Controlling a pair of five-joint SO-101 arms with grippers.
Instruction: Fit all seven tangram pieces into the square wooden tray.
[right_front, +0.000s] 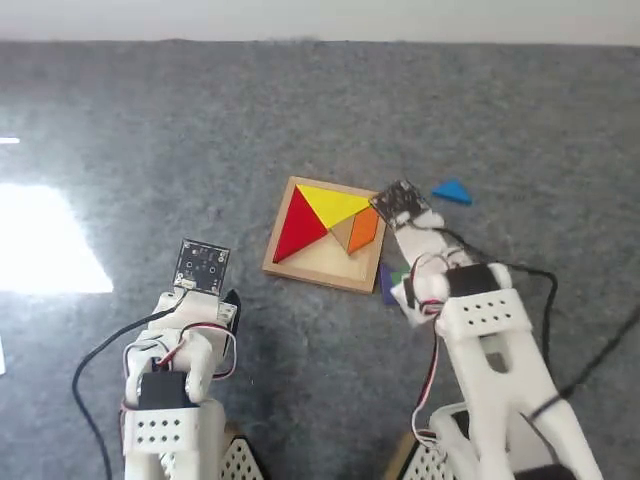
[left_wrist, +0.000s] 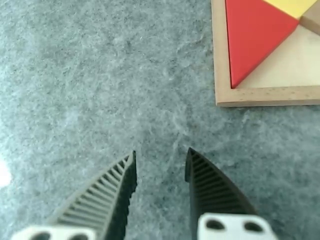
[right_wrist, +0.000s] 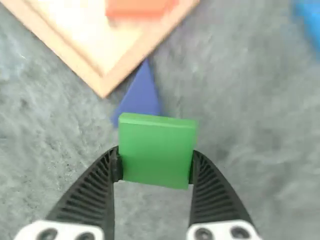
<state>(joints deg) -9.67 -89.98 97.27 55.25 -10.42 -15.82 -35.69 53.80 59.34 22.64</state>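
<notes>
Grey felt tabletop (right_front: 150, 130), wooden tray (right_front: 316, 266) part-filled, green square (right_wrist: 156, 150) in R gripper (right_wrist: 155, 156).
Tray holds red triangle (right_front: 296, 228), yellow triangle (right_front: 332, 205), tan triangle (right_front: 344, 236), orange piece (right_front: 365, 230). Green square pinched by its sides btwn R jaws, just off tray corner, above dark-blue piece (right_wrist: 141, 95) lying at the rim. Light-blue triangle (right_front: 453, 192) sits apart on felt. L gripper (left_wrist: 161, 152) hovers empty, jaws narrowly apart, near tray's other corner. Risk: grip is on square's rear part only, so it may pivot or slip; coming in low it could nudge orange piece or catch rim.
</notes>
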